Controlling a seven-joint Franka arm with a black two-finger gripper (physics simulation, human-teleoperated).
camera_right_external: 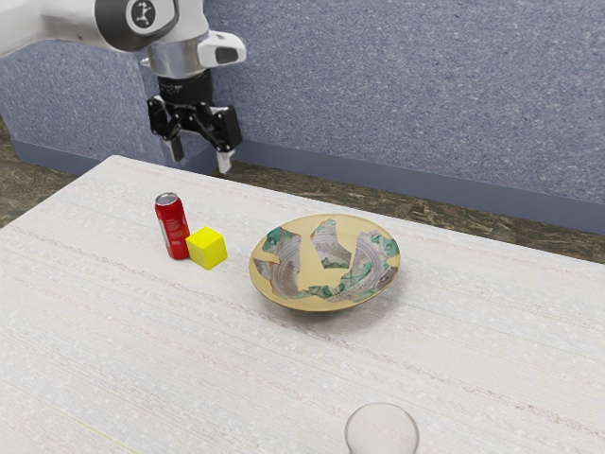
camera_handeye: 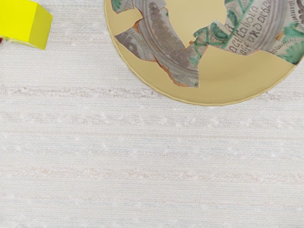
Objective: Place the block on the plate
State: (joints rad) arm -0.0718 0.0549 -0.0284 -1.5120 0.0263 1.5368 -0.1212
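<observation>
Hovering, my black gripper (camera_right_external: 200, 155): fingers apart, empty, likely high for clearance. Yellow cube (camera_right_external: 206, 248) on table (camera_right_external: 189, 350) beside red soda can (camera_right_external: 173, 228), between patterned plate (camera_right_external: 318, 270) and corner at exterior view's left.

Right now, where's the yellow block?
Toward the exterior view's left, the yellow cube sits right beside the red metal can, toward the patterned round plate.

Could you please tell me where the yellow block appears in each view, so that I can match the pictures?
Exterior view: the yellow block is on the exterior view's left, between the red can and the plate.
Wrist view: the yellow block is partly cut off at the picture's edge, a gap away from the plate's rim.
Shared landmark: the plate.
</observation>
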